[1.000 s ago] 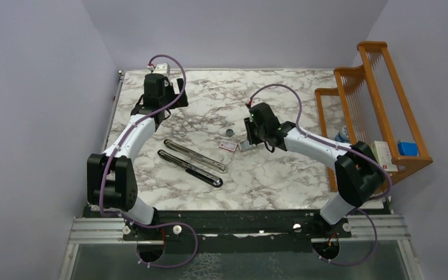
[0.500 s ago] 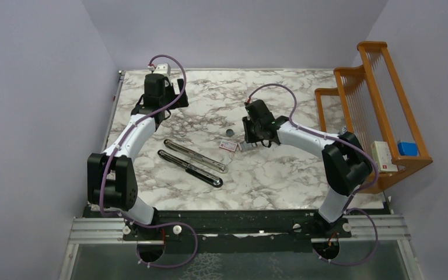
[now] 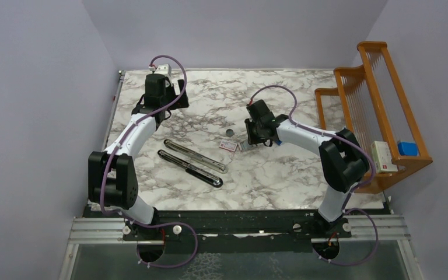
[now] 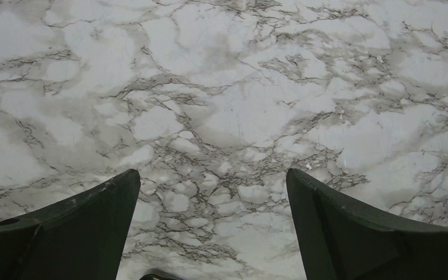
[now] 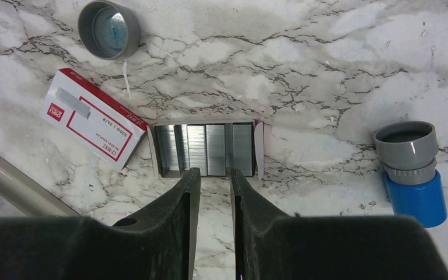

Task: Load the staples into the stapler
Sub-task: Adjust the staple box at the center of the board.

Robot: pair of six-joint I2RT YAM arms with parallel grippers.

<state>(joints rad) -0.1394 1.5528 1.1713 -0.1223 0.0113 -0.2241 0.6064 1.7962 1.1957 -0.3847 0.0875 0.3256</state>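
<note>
The staples [image 5: 207,149] are silvery strips lying side by side in an open white tray, next to the white-and-red box [image 5: 93,121]. My right gripper [image 5: 214,174] hovers just at the tray's near edge, its jaws a narrow gap apart with only marble between them. In the top view it [image 3: 255,137] is beside the box [image 3: 228,146]. The stapler [image 3: 195,154] lies opened as two long dark-and-chrome bars at centre-left. My left gripper [image 4: 213,178] is wide open and empty over bare marble at the far left, away from the stapler.
A grey round cap [image 5: 109,29] lies beyond the box. A blue-and-grey cylinder [image 5: 411,175] stands right of the tray. A wooden rack [image 3: 379,105] with small boxes stands at the table's right edge. One stapler bar shows at the lower left of the right wrist view [image 5: 11,181].
The right arm's elbow has swung left and up while its gripper stayed by the staple tray. The left arm, stapler and box have not moved.
</note>
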